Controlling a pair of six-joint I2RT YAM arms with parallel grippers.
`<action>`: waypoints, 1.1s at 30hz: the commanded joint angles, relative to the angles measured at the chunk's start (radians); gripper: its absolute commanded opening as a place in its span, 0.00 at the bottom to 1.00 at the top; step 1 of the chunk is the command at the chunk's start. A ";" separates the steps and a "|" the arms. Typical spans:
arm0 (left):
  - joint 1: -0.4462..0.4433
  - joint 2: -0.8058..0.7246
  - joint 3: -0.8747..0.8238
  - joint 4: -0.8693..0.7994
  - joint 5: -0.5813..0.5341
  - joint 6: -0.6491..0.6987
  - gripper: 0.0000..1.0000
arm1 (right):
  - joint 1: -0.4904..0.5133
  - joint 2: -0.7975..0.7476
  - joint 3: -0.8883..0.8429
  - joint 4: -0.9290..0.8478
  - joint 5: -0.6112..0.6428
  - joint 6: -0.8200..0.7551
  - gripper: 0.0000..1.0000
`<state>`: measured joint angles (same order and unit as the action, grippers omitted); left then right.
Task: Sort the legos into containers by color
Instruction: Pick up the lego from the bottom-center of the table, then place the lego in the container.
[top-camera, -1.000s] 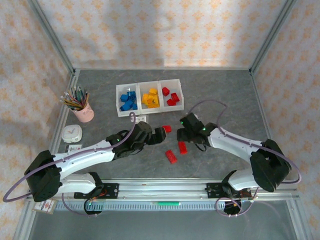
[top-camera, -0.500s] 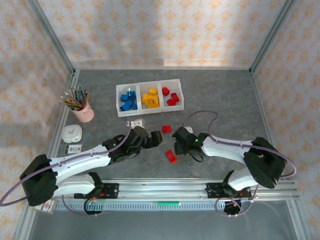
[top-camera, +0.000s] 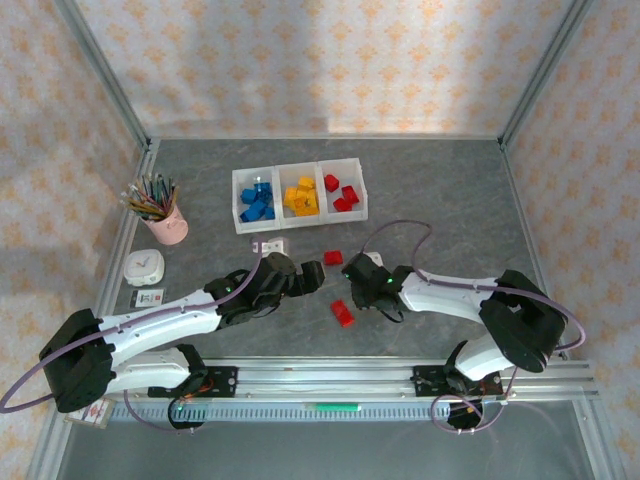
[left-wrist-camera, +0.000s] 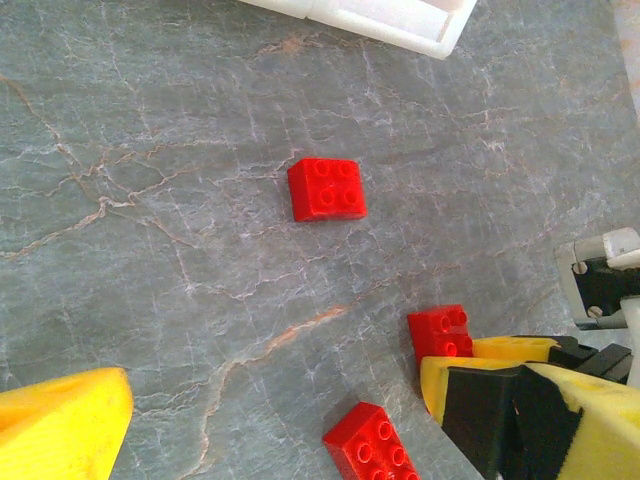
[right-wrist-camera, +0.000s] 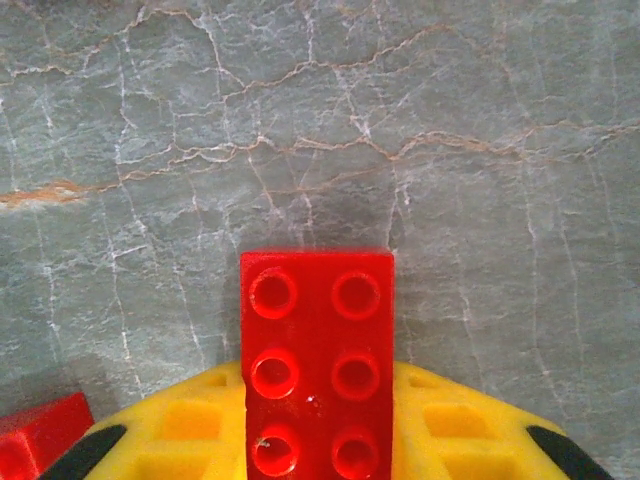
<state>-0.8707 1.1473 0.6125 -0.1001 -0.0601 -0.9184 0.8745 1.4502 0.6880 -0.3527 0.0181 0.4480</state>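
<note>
My right claw (right-wrist-camera: 318, 440) grips a red rectangular plastic brick (right-wrist-camera: 318, 340); left claw (top-camera: 313, 276) gapes. The white translucent bins (top-camera: 300, 226), upper centre, hold sorted colours; two loose red bricks (top-camera: 333, 257) (top-camera: 343, 313) remain.

White arms (top-camera: 165, 318) with black joints (top-camera: 520, 322), looping lilac cables (top-camera: 400, 223), and yellow-and-black claw fingers (right-wrist-camera: 450, 430).

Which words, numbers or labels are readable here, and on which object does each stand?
None can be read.
White card: print too small.
Second card, further left: too small.
Sticker, bottom left corner: blurred.
Red brick studs: no legible mark.
</note>
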 joint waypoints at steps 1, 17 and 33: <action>-0.006 -0.021 0.023 -0.025 -0.045 0.000 0.99 | -0.009 -0.037 0.056 -0.026 0.045 -0.024 0.26; 0.079 0.012 0.208 -0.043 -0.129 0.067 0.99 | -0.275 0.178 0.514 0.065 0.022 -0.190 0.30; 0.185 0.052 0.235 0.009 -0.095 0.080 0.99 | -0.365 0.661 1.029 0.034 0.043 -0.278 0.42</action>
<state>-0.6971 1.1854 0.8120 -0.1074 -0.1493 -0.8619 0.5095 2.0827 1.6348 -0.2768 0.0296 0.2028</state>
